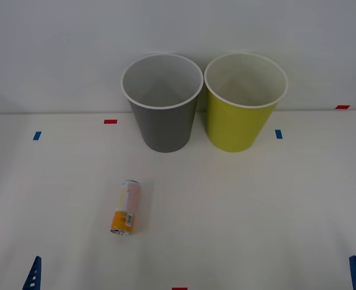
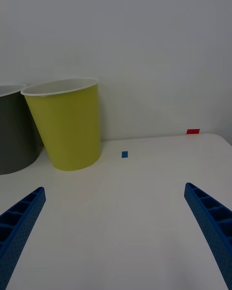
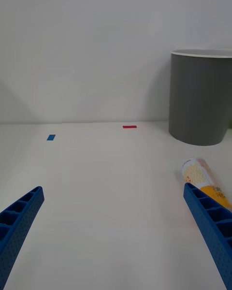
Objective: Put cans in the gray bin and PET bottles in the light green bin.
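Observation:
A slim can lies on its side on the white table, left of centre, silver top toward the bins and orange band toward me. The gray bin and the light green bin stand upright side by side at the back, gray on the left. My left gripper is open well above the table at the front left, and the can lies just ahead of one of its fingers. My right gripper is open at the front right, facing the light green bin. PET bottles are out of view.
Small red tape marks and blue tape marks dot the tabletop. A white wall rises right behind the bins. Bare table stretches between the can and the bins and across the right half.

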### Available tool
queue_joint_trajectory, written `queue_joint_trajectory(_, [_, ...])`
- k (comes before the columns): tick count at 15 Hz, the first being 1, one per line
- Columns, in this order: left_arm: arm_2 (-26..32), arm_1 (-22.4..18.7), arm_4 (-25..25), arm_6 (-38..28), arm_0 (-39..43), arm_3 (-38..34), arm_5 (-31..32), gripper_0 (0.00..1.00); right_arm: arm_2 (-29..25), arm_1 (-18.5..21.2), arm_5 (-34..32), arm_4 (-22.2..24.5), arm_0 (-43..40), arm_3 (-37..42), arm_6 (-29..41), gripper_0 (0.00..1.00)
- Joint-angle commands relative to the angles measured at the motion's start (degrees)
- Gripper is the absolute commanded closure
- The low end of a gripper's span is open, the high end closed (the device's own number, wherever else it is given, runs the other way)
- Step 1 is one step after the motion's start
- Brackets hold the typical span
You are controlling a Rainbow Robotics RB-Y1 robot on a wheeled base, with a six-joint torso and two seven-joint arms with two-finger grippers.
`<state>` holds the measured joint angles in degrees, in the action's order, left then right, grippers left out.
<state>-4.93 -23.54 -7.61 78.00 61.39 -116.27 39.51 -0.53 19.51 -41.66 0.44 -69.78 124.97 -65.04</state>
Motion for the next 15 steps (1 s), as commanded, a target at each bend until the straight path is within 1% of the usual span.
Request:
queue_joint_trajectory(1, [-0.2,-3.3,0.4,0.4,-2.9,0.1,-3.4,0.00,0.0,0.0,0.0,0.0,0.0,0.0,0.0,0.00])
queue_joint_trajectory(3, [-1.6,-5.6,0.5,0.5,-4.8,0.1,-5.4,0.00,0.0,0.0,0.0,0.0,0.0,0.0,0.0,0.00])
queue_joint_trajectory(5, [-3.1,-8.2,0.5,0.6,-8.3,0.0,-10.0,0.00,0.0,0.0,0.0,0.0,0.0,0.0,0.0,0.00])
queue_joint_trajectory(7, [-4.1,-10.7,0.5,0.6,-11.0,-0.1,-11.8,0.00,0.0,0.0,0.0,0.0,0.0,0.0,0.0,0.00])
queue_joint_trajectory(9, [-5.2,-12.3,0.5,0.4,-12.6,-2.3,-16.6,0.00,0.0,0.0,0.0,0.0,0.0,0.0,0.0,0.00])
queue_joint_trajectory(12, [-5.4,-14.5,0.3,0.1,-13.3,-7.7,-25.0,0.00,0.0,0.0,0.0,0.0,0.0,0.0,0.0,0.00])
queue_joint_trajectory(14, [-5.4,-15.9,-0.7,-0.1,-15.2,-9.0,-29.4,0.00,0.0,0.0,0.0,0.0,0.0,0.0,0.0,0.00])
queue_joint_trajectory(15, [-5.4,-16.5,-0.9,-0.3,-16.4,-9.9,-32.6,0.00,0.0,0.0,0.0,0.0,0.0,0.0,0.0,0.00])
